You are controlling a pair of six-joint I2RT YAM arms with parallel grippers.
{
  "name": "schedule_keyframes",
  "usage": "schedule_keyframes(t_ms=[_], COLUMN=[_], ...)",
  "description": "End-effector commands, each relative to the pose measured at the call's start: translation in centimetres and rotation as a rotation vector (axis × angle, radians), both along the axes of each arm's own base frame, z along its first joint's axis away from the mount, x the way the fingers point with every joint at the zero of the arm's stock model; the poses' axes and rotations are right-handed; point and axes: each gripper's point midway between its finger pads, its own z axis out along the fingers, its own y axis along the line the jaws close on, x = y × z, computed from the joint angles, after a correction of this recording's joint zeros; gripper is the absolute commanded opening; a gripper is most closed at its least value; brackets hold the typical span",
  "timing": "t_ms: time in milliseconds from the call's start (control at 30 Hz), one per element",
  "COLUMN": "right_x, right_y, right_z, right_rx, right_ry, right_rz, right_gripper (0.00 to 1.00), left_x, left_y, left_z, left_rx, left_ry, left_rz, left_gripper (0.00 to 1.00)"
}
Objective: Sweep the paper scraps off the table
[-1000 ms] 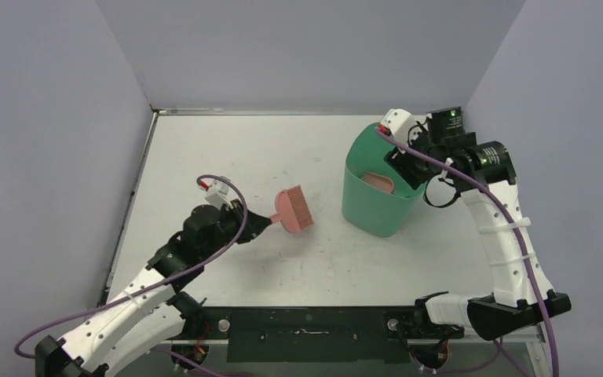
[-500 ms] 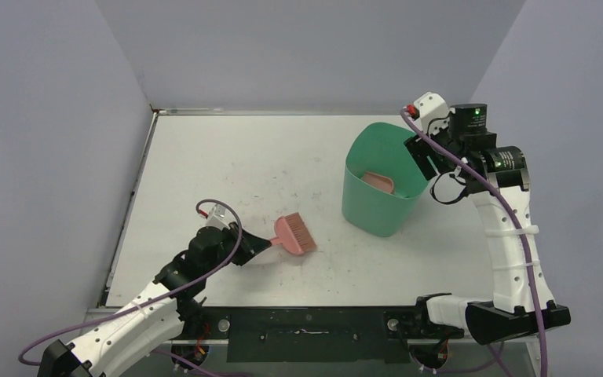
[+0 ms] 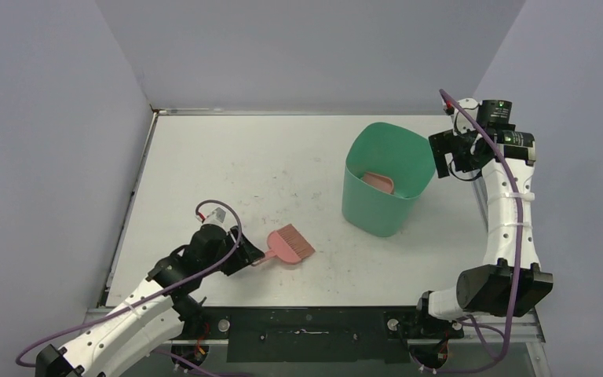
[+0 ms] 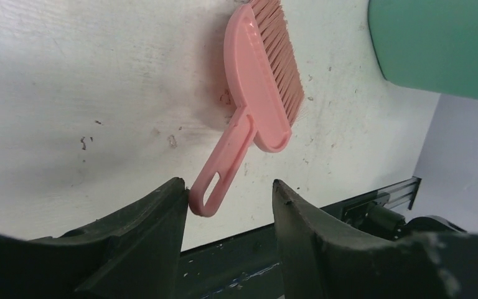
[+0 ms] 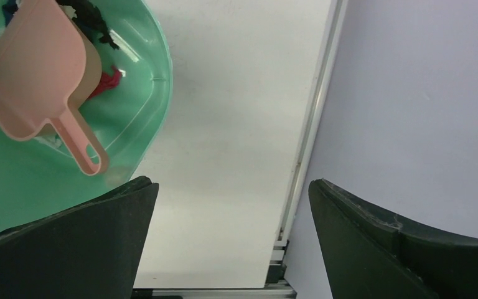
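Paper scraps (image 5: 111, 80) lie inside green bin (image 5: 146, 93) (beside pink dustpan (image 5: 31, 68)).

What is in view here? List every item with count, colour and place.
pink plastic hand brush: one, pink, tilted over the table, handle end raised between the left claw's fingers
green plastic bin: one, green, upright on the table's right half
pink plastic dustpan: one, pink, inside the bin
crumpled paper scraps: count unclear, red and dark bits seen, in the bin under the dustpan
white speckled tabletop: one, white, beneath everything
left claw: one, black, open, at the brush handle's end
right claw: one, black, open, empty, right of the bin
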Motion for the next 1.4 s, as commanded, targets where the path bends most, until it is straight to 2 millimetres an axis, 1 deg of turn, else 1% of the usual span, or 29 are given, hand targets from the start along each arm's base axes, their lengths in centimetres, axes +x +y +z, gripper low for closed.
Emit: schedule_keyframes(t_ms=[0,33,67,100,167,267,333,367,433,500,533,600,633,667,800,867,933,1033,1100,1167,1233,1267,1333,1367], right_x=[0.3,0.4,0.4,0.4,0.2,-0.6,-1.0,-1.1,-0.8,-0.3,-0.2,0.1,0.1,0.2,-0.1,-0.6,-1.1,-1.9,-2.2,-2.4,-2.6,-2.7,-3.0,-3.2], right_y=[1.7,1.8,1.9,1.9,2.1,3.0,4.0,4.4,4.6,4.3,4.2,4.1,4.3,4.5,5.5,6.1,6.8,7.3,7.3,7.3,7.5,7.5,7.7,7.7], right_z=[1.0,1.4,1.7,2.2,3.2,4.3,4.2,3.9,2.8,1.2,0.4,-0.8,-1.0,-1.1,-0.4,-0.3,-0.6,-0.8,-0.6,-0.3,-0.1,0.0,0.2,0.4], right_rx=[0.153,0.173,0.195,0.213,0.250,0.310,0.368,0.398,0.419,0.419,0.420,0.426,0.434,0.441,0.454,0.448,0.445,0.430,0.413,0.399,0.392,0.390,0.389,0.387], right_ry=[-0.047,-0.056,-0.061,-0.070,-0.083,-0.092,-0.081,-0.070,-0.051,-0.021,-0.003,0.027,0.037,0.043,0.023,0.021,0.026,0.019,0.001,-0.012,-0.022,-0.023,-0.029,-0.034], right_rz=[0.018,0.013,0.012,0.004,-0.004,-0.004,-0.004,-0.001,-0.010,-0.032,-0.035,-0.037,-0.032,-0.022,0.027,0.050,0.071,0.086,0.085,0.089,0.097,0.100,0.106,0.109], right_gripper=[0.98,0.98,0.98,0.97,0.97,0.98,0.98,0.98,0.98,0.98,0.98,0.96,0.93,0.90,0.76,0.73,0.72,0.74,0.76,0.78,0.78,0.78,0.79,0.79], left_x=[0.3,0.2,0.3,0.2,0.0,0.3,1.4,2.1,3.9,5.9,7.2,9.3,10.4,11.3,13.8,15.0,16.1,17.4,18.2,19.2,20.6,21.3,22.2,22.6], left_y=[1.4,1.6,1.7,1.9,2.7,3.4,2.8,2.3,1.2,-0.2,-1.2,-3.1,-4.1,-5.3,-10.1,-12.4,-15.1,-19.2,-21.6,-23.5,-24.6,-24.9,-25.7,-26.5], left_z=[3.0,3.6,4.7,5.3,6.8,10.0,12.9,14.2,16.3,18.2,18.7,20.5,22.0,23.1,26.5,28.0,29.1,29.2,28.6,27.5,26.3,27.1,25.6,24.1], left_rx=[0.131,0.153,0.165,0.185,0.235,0.280,0.273,0.273,0.297,0.326,0.345,0.351,0.345,0.340,0.333,0.327,0.306,0.304,0.329,0.367,0.427,0.435,0.475,0.492], left_ry=[-0.065,-0.066,-0.080,-0.084,-0.090,-0.161,-0.245,-0.289,-0.350,-0.400,-0.416,-0.478,-0.520,-0.546,-0.665,-0.727,-0.767,-0.774,-0.760,-0.731,-0.689,-0.696,-0.666,-0.647], left_rz=[-0.054,-0.064,-0.075,-0.089,-0.101,-0.133,-0.149,-0.167,-0.200,-0.234,-0.251,-0.261,-0.261,-0.264,-0.304,-0.311,-0.334,-0.376,-0.395,-0.405,-0.388,-0.368,-0.378,-0.403], left_gripper=[0.50,0.50,0.51,0.53,0.54,0.54,0.54,0.54,0.54,0.54,0.54,0.53,0.53,0.54,0.53,0.53,0.53,0.55,0.56,0.56,0.57,0.56,0.56,0.55])
